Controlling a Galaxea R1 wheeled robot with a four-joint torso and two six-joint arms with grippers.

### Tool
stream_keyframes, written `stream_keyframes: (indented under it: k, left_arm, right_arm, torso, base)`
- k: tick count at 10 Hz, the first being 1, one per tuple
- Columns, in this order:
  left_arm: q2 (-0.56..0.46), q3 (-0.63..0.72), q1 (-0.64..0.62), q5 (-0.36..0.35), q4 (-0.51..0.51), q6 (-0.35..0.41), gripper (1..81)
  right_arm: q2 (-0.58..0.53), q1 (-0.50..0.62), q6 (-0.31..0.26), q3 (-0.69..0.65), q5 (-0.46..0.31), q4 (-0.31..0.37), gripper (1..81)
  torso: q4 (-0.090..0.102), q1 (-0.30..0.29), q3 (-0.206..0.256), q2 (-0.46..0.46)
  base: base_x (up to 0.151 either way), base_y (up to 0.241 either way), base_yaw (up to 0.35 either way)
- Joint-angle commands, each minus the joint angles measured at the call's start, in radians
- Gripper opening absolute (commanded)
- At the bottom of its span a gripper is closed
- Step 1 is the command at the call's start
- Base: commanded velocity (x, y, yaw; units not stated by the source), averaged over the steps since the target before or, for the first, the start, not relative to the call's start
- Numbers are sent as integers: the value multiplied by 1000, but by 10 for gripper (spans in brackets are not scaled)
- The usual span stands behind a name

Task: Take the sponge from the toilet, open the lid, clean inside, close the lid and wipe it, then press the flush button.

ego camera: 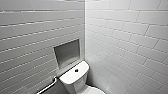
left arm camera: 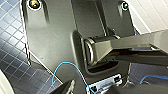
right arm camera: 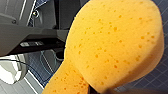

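White wall tiles (ego camera: 125,37) everywhere, a grey niche (ego camera: 67,52) mid-frame, a grab bar (ego camera: 48,86) lower left, dark blue floor tiles (left arm camera: 10,37).

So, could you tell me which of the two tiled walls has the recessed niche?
The left wall, the one the toilet tank backs onto; its niche sits above the tank. The right wall is plain tile.

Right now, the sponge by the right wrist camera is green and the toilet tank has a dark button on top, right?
One slip: the sponge is orange, not green, as the right wrist view shows. The toilet tank does carry the dark flush button on top.
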Motion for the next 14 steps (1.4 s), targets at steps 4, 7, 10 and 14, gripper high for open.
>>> stream_keyframes:
  k: [4, 7, 10, 14]
  left_arm:
    - [-279, 337, -152, 75, -68, -6, 811]
    - [-411, 521, -313, 104, -108, -12, 811]
    - [-515, 652, -498, 200, -199, -12, 811]
    - [-547, 751, -725, 318, -298, -12, 811]
  right_arm:
    - [-141, 2, 6, 159, -13, -4, 10]
    - [-136, 5, 6, 173, -13, -4, 10]
    - [-127, 7, 6, 168, -13, -6, 10]
    - [-119, 10, 6, 171, -13, -8, 10]
  torso:
    - [0, 0, 0, 0]
    - [0, 0, -78, 0]
    - [0, 0, -154, 0]
    - [0, 1, -170, 2]
  base:
    - [0, 0, 0]
    - [0, 0, 0]
    - [0, 0, 0]
    - [0, 0, 0]
